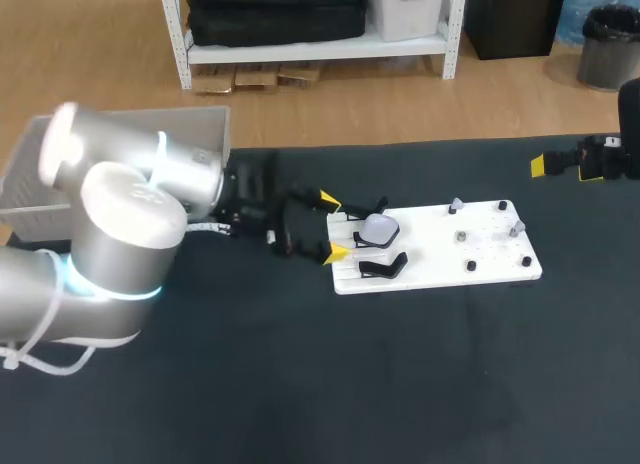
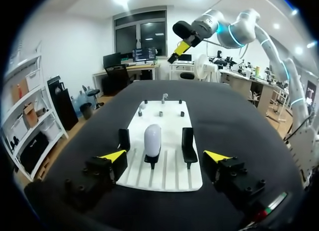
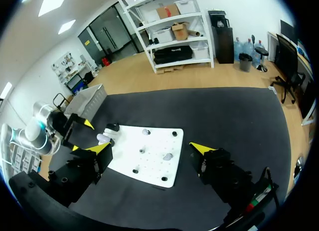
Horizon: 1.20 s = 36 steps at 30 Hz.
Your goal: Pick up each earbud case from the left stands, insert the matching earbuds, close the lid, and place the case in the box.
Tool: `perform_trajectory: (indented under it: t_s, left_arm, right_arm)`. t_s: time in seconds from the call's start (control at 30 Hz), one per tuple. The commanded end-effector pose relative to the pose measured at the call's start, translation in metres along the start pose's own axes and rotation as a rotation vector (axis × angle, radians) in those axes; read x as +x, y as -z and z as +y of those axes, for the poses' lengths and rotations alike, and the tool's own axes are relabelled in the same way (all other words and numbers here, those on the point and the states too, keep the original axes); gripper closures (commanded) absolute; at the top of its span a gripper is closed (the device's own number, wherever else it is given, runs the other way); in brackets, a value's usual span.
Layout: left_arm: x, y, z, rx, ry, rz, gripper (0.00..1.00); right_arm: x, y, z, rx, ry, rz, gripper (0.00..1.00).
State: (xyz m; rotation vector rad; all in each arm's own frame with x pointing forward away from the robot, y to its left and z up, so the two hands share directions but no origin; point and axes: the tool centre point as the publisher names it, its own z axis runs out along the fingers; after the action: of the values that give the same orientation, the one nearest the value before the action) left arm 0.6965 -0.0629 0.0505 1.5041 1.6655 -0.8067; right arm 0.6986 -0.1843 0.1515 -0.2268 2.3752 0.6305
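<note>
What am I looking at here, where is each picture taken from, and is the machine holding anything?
This is a robot with two arms at a dark table. One picture looks down from above and behind it. The other two come from cameras on each wrist, looking out along that arm's fingers.

The left gripper, with yellow-tipped fingers, is open at one end of a white board. There, a pale earbud case sits on a stand, with an empty black stand beside it. Small pieces at the board's other end are too small to identify. A grey box stands behind the left arm. The right gripper is open too, away from the board. Neither holds anything.
</note>
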Motion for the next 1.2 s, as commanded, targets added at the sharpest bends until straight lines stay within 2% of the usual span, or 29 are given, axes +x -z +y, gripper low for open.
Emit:
perform_trajectory:
  t_s: [0.03,0.13,0.3,0.43,0.57,1.07,1.2]
  left_arm:
    - [-0.002,-0.016,0.009,0.023,-0.002,0.02,0.0]
    - [-0.002,-0.023,0.012,0.023,0.003,0.012,0.01]
    - [-0.002,-0.034,0.015,0.029,0.018,0.01,0.14]
    - [-0.001,-0.039,0.017,0.03,0.033,0.006,0.18]
    - [0.0,-0.042,0.02,0.023,0.044,0.006,0.27]
    - [-0.001,-0.059,0.022,0.035,0.072,-0.013,0.42]
    - [0.0,-0.063,0.022,0.038,0.085,-0.021,0.5]
  right_arm:
    - [0.0,0.0,-0.001,-0.002,0.001,0.0,0.0]
    - [0.0,0.0,-0.001,-0.002,0.001,0.0,0.0]
    - [0.0,0.0,-0.001,-0.002,0.001,0.0,0.0]
    - [0.0,0.0,-0.001,-0.002,0.001,0.0,0.0]
    - [0.0,0.0,-0.001,-0.002,0.001,0.0,0.0]
    - [0.0,0.0,-0.001,-0.002,0.001,0.0,0.0]
    - [0.0,0.0,-0.001,-0.002,0.001,0.0,0.0]
